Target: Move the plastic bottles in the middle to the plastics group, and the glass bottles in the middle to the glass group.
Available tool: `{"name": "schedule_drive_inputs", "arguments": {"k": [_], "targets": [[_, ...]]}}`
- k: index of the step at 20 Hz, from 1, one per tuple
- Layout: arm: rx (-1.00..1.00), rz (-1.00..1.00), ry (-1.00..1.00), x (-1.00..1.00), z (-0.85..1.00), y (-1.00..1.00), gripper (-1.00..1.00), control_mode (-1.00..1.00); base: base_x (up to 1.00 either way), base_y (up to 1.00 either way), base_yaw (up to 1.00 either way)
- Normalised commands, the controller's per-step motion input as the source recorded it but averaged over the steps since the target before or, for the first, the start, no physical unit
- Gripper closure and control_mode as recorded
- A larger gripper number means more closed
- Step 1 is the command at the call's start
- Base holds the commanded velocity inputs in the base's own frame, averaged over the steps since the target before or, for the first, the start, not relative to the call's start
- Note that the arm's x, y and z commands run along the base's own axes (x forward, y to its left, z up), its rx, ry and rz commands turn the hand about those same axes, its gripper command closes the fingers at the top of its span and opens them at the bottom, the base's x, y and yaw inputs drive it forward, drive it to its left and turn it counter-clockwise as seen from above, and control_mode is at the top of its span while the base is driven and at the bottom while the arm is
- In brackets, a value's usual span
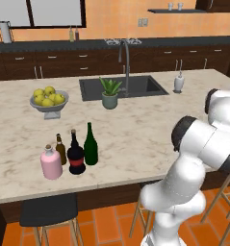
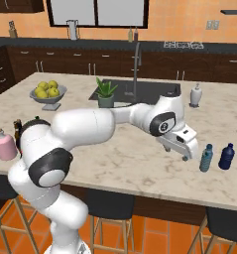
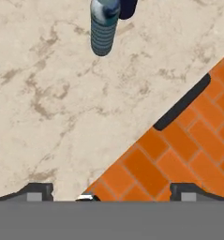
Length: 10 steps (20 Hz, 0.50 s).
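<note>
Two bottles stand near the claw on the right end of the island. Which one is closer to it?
The teal-tinted clear bottle; it stands just right of the open claw. The dark blue bottle stands farther right, beyond it.

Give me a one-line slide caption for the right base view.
Open gripper beside a blue-tinted water bottle and dark blue bottle.

Orange walls (image 1: 116,21) are backing dark cabinets (image 1: 54,62); a marble table (image 1: 135,129) is standing over orange floor tiles (image 1: 107,226), stools (image 1: 49,211) sitting beneath.
</note>
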Motion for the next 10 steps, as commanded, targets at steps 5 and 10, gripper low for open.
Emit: {"name": "schedule_drive_inputs", "arguments": {"k": [5, 10], "targets": [[0.04, 0.00, 0.26, -0.44, 0.21, 0.65, -1.00, -1.00, 0.00, 0.00, 0.00], [0.12, 0.00, 0.20, -0.53, 0.32, 0.60, -1.00, -1.00, 0.00, 0.00, 0.00]]}}
